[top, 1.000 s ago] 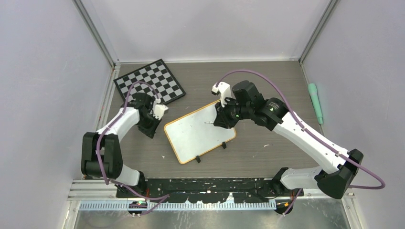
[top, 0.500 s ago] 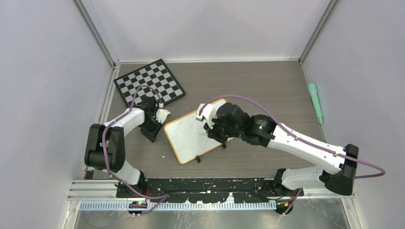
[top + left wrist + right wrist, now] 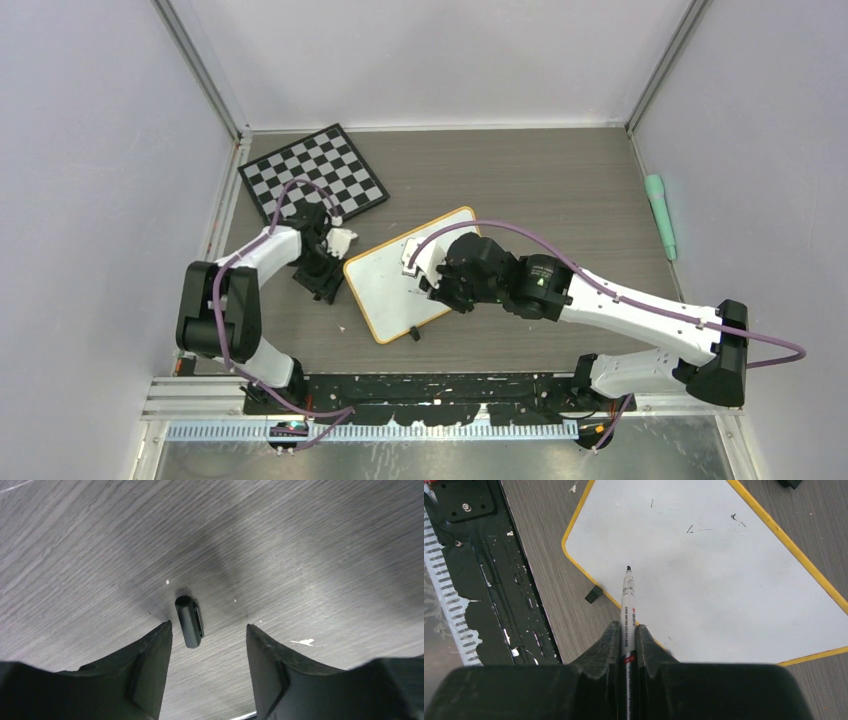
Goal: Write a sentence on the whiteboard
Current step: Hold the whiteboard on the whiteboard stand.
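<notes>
Marker (image 3: 628, 597) was poised over a near-blank board (image 3: 724, 565)
The right gripper (image 3: 626, 628) was clamped on it, tip above the board's near part at mid-table. Best to lower gently and start far-left, leaving room before the rim. The left gripper (image 3: 207, 627), jaws apart, hung over a cap (image 3: 189, 621) beside the board's left edge.

Small white whiteboard (image 3: 385, 290), rounded corners, yellow-orange rim, lying flat and askew just near-right of the chessboard (image 3: 313, 173), surface almost blank, few tiny black marks (image 3: 689, 528), black foot clip (image 3: 414, 333) on its near edge
</notes>
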Robot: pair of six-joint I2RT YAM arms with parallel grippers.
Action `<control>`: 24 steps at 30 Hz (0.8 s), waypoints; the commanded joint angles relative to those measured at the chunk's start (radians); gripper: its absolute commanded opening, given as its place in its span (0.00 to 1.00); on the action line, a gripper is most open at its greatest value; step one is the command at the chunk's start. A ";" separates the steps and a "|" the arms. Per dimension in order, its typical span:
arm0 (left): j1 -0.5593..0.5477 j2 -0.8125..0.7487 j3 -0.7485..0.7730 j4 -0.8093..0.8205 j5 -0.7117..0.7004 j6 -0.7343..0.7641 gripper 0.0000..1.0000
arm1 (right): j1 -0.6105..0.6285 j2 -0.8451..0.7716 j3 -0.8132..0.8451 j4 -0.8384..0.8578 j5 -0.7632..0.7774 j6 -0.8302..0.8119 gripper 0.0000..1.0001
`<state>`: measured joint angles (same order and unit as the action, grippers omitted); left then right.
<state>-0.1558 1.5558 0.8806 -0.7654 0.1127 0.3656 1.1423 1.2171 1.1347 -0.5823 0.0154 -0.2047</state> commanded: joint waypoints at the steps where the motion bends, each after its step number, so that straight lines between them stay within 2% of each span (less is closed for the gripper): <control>1: 0.057 -0.115 0.084 -0.055 0.126 -0.005 0.62 | 0.010 -0.015 0.033 0.060 0.011 0.002 0.00; 4: 0.168 -0.204 0.180 -0.132 0.305 0.001 0.72 | 0.011 -0.002 0.061 0.043 0.005 0.008 0.00; 7: 0.291 -0.298 0.294 -0.207 0.504 0.016 0.76 | 0.010 0.016 0.091 0.029 0.012 0.009 0.00; 10: 0.316 -0.348 0.368 -0.231 0.679 -0.039 0.78 | 0.013 0.032 0.112 0.026 0.027 0.007 0.00; 14: 0.301 -0.350 0.372 -0.161 0.930 -0.195 0.76 | 0.019 0.058 0.133 0.024 0.029 -0.009 0.00; 16: 0.260 -0.339 0.363 -0.118 0.942 -0.226 0.75 | 0.023 0.067 0.140 0.034 0.038 -0.015 0.00; 21: 0.112 -0.300 0.341 -0.059 0.818 -0.259 0.70 | 0.034 0.095 0.161 0.074 0.096 -0.035 0.00; 24: 0.081 -0.268 0.336 -0.052 0.796 -0.267 0.66 | 0.050 0.119 0.172 0.095 0.135 -0.040 0.00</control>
<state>-0.0345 1.2655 1.2232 -0.8658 0.9157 0.1410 1.1728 1.3167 1.2488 -0.5663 0.0807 -0.2241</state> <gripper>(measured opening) 0.676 0.161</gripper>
